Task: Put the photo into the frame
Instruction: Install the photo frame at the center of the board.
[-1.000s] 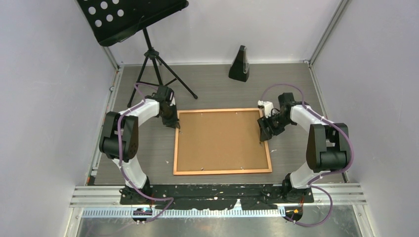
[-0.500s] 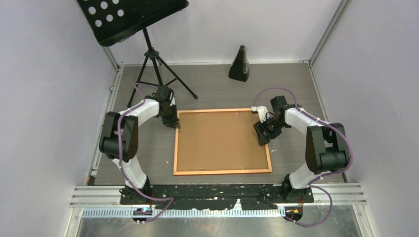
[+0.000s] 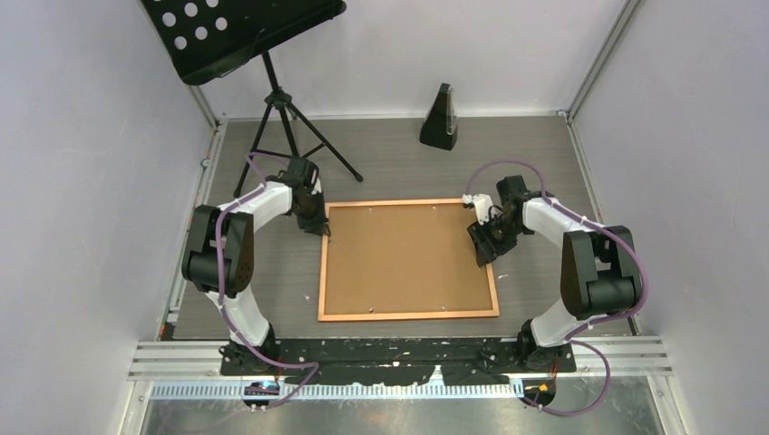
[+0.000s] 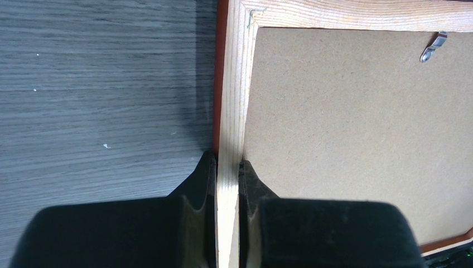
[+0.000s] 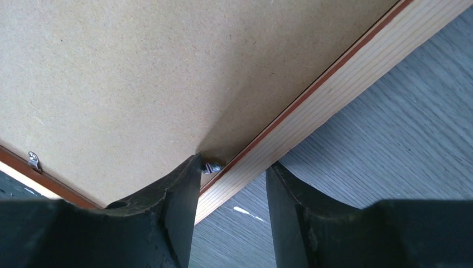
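Note:
The frame lies face down on the table, its copper-orange edge round a brown backing board. The photo is hidden. My left gripper is shut on the frame's left rail near the far corner, one finger each side. My right gripper is open at the frame's right rail: one fingertip rests on the backing board against a small metal retaining clip, the other stands off the rail over the table.
A black music stand on a tripod stands at the back left. A black metronome stands at the back centre. White walls close in left, right and behind. More metal clips sit along the frame's inner edge.
The right gripper has shifted a little down and nearer onto the frame's right edge, and its wrist has turned. The left arm and the frame have not moved.

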`<state>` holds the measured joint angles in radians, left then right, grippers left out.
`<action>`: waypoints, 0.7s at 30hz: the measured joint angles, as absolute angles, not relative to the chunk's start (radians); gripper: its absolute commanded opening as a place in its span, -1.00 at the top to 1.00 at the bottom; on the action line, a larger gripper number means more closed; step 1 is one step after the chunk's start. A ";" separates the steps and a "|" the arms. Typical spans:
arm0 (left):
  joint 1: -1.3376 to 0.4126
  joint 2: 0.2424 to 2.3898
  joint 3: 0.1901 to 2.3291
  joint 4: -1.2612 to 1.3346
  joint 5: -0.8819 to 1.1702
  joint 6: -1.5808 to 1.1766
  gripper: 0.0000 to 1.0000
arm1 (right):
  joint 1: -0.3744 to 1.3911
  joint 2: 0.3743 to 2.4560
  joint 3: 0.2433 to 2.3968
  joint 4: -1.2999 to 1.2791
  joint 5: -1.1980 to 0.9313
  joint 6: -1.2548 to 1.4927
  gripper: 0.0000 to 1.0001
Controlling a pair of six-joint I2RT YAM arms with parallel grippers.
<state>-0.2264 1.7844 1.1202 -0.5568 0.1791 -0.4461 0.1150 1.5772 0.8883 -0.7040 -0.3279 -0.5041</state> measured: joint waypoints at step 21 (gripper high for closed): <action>-0.226 1.775 1.108 -0.542 0.180 -0.446 1.00 | 0.117 1.578 0.888 -0.711 -0.287 -0.460 0.16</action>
